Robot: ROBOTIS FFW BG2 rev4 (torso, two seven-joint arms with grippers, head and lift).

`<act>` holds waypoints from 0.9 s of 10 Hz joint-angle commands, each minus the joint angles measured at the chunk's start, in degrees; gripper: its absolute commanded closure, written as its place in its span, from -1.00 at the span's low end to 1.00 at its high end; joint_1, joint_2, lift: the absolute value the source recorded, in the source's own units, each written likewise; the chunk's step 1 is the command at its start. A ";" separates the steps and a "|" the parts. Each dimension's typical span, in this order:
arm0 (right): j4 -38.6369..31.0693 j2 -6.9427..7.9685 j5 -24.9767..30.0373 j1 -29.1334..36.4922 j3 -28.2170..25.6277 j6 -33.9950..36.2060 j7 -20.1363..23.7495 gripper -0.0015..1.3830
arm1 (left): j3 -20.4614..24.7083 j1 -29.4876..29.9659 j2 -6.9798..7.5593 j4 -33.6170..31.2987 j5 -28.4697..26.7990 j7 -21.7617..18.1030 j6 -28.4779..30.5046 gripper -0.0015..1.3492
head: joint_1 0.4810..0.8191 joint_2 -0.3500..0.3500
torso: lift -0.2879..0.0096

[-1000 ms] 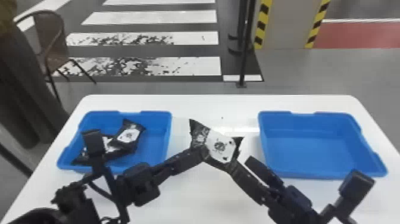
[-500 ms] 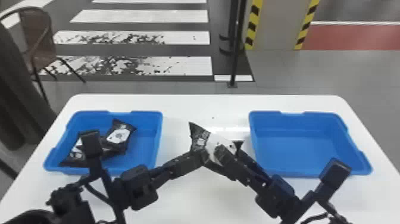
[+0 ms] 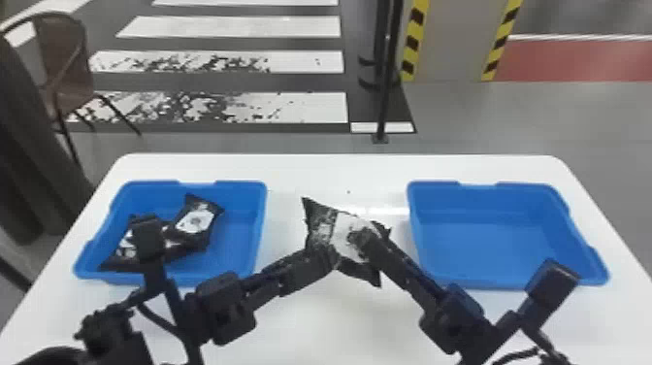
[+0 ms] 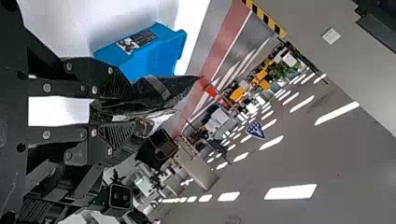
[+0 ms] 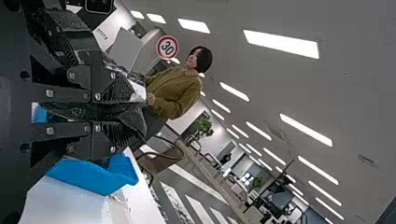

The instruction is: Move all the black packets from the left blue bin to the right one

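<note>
Left claw point(image 4: 119, 111) and right claw point(image 5: 122, 112) both pinch one packet point(image 3: 345, 234) above the table point(image 3: 339, 323) — likely a handover. Let the right get a sure bite before the left lets go, then back the left straight off so nothing snags or twists. Farther out, lower it well inside the right bin point(image 3: 485, 247) — gently; more packets point(image 3: 196, 222) wait in the left bin point(image 3: 238, 245).

Black packet point(image 5: 135, 117) in the right hand point(image 3: 367, 239).
</note>
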 commanded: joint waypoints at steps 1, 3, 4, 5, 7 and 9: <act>0.23 0.00 -0.18 -0.26 -0.57 -0.37 -0.01 0.85 | 1.45 1.17 -0.43 0.00 0.37 0.32 0.11 -0.69 | 0.27 0.05 | -0.01; 2.91 0.00 1.88 -2.65 -4.45 -0.37 -0.19 0.85 | 3.84 2.85 -0.95 0.00 0.25 0.41 -0.87 -0.81 | 0.27 0.06 | -0.01; 5.44 0.00 5.42 -5.32 -7.65 -0.37 -0.63 0.85 | 4.99 3.56 -1.22 0.00 0.25 0.41 -1.72 -0.78 | 0.27 0.04 | -0.01; 9.94 0.00 9.65 -9.12 -11.31 -0.93 -0.89 0.85 | 6.59 4.12 -1.48 0.00 0.25 0.41 -2.42 -0.78 | 0.27 -0.02 | -0.01; 18.37 -0.79 16.73 -16.15 -16.68 -3.88 -2.38 0.85 | 9.10 4.40 -1.83 -0.28 -0.55 0.41 -3.26 -0.78 | 0.27 -0.24 | -0.01; 23.44 -2.90 20.16 -19.81 -16.79 -4.87 -6.60 0.85 | 11.73 4.68 -2.27 -0.56 -2.03 0.49 -3.83 -0.78 | 0.27 -0.38 | -0.01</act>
